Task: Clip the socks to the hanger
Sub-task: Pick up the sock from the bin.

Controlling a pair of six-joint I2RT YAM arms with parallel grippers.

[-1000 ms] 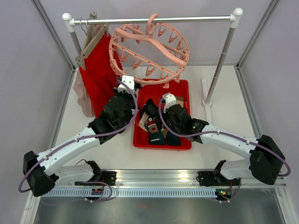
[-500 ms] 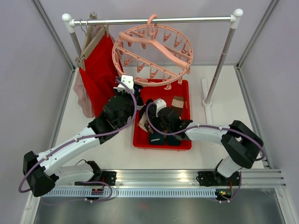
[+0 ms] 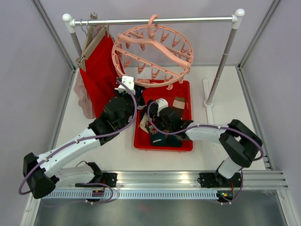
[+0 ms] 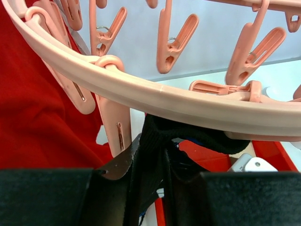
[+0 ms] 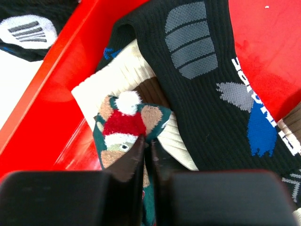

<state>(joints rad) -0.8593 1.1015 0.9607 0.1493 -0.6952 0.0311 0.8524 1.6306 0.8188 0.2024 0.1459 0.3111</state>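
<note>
Right end effector (image 5: pixel 146 144) slid left, pinching the teal sock (image 5: pixel 123 127) running straight ahead.

Tray (image 3: pixel 162 147): red, rectangular, on the white table (image 3: pixel 225 108).
Rail (image 3: pixel 202 20): silver bar across the back.
Wooden hanger (image 3: pixel 91 44): on the rail's left end, holding red cloth (image 3: pixel 98 70).

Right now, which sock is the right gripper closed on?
The dark teal sock with the red-hatted figure, pinched in the right gripper; the black sock beside it lies free.
</note>
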